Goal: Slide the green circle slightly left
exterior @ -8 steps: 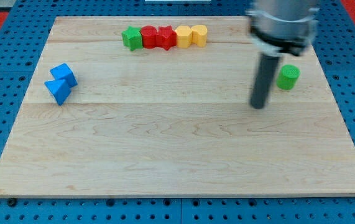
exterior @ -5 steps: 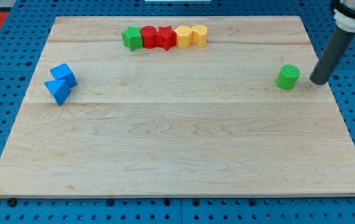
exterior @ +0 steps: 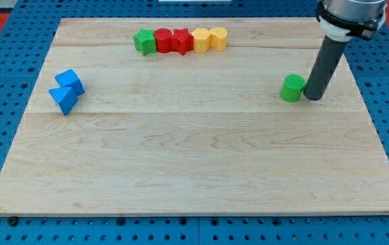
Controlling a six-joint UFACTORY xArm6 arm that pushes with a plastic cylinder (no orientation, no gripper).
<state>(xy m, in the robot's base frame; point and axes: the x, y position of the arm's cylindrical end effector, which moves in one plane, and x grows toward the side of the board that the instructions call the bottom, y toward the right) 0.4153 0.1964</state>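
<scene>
The green circle lies on the wooden board at the view's right, a little above mid-height. My tip stands right against its right side, touching it. The dark rod rises from there toward the view's top right corner.
A row of blocks sits near the view's top edge: a green star, a red circle, a red star, a yellow hexagon and a yellow block. Two blue blocks lie touching at the left.
My tip swung from the green circle's left round to its right side, then moved left against it. The green circle slid a short way left.
</scene>
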